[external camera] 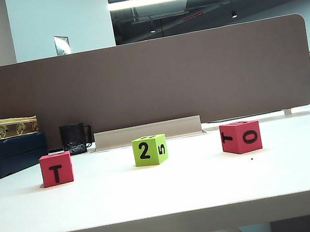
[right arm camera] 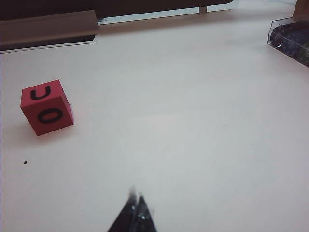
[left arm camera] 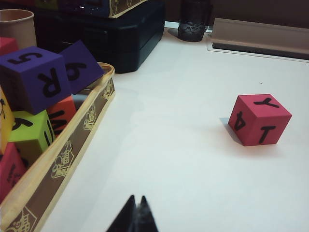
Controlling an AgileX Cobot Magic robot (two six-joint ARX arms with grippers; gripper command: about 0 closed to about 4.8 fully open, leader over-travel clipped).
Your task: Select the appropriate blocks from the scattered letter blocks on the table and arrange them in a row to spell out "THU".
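Both grippers sit low at the near edge of the white table — the left gripper with jaws pinched shut and empty, the right gripper likewise closed on nothing. Ahead of the left one rests a red block showing T, Y and 4, with a tray of spare blocks alongside. Ahead of the right one sits another red block showing U and O — and the green block, faces 2 and 5, stands between the two red ones, well apart from each.
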